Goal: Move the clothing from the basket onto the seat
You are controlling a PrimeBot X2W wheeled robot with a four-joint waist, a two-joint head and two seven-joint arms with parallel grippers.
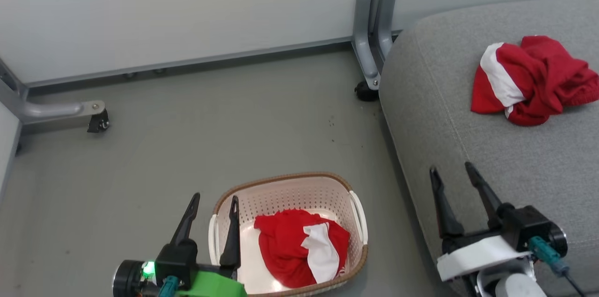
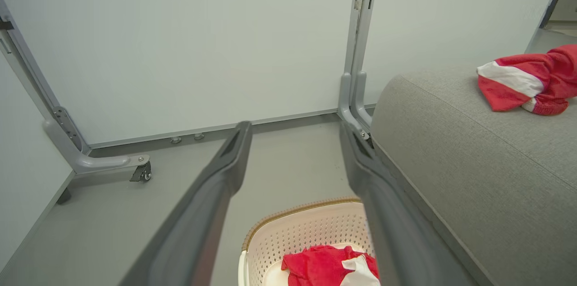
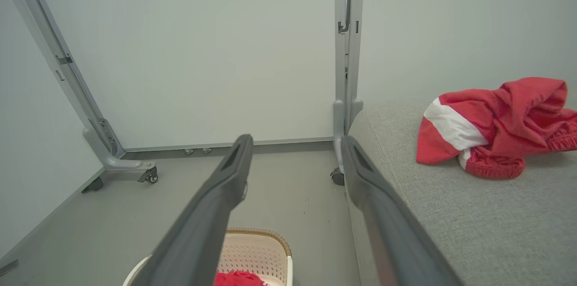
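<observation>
While the left gripper [image 1: 215,196] and right gripper [image 1: 450,167] are open, clothing [image 1: 285,245] lies in the basket [image 1: 290,178], right of the left one.

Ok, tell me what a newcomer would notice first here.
A red-and-white garment lies crumpled on the grey seat at upper right. A second garment sits in the cream basket on the floor, lower centre. The left gripper and right gripper are open and empty, one beside the basket, the other near the seat.
</observation>
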